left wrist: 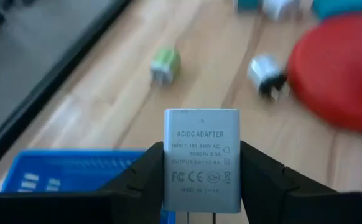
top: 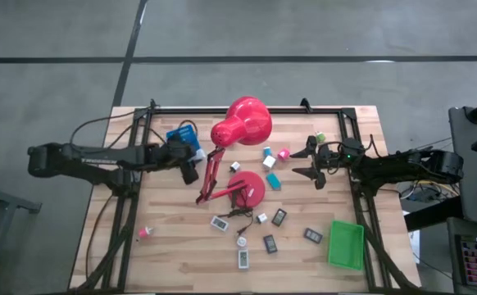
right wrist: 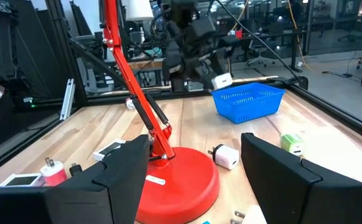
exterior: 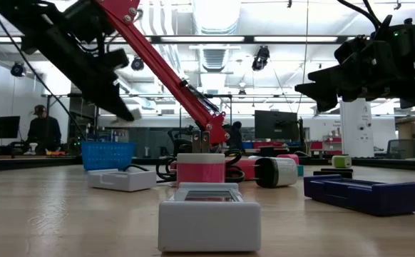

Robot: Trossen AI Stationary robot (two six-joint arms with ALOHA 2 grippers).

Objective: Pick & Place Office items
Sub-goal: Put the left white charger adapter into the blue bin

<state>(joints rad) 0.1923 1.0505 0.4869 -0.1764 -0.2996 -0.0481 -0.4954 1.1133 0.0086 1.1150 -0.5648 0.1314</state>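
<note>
Left of centre in the high view, the left tool [top: 191,170] hangs above the wooden slatted desk [top: 181,246], just beside the blue mesh basket [top: 183,138], its two dark fingers [left wrist: 137,180] pinching a white rectangular AC/DC adapter block [left wrist: 202,160]. In the left wrist view the adapter stands upright between them, long axis running out past the fingertips, printed label facing the camera. At right of the high view, the right tool [top: 314,166] hovers with jaws spread and nothing between them, near the pink cube [top: 283,153] and teal block [top: 273,180]; the red desk lamp [top: 240,123] stands between both arms
</note>
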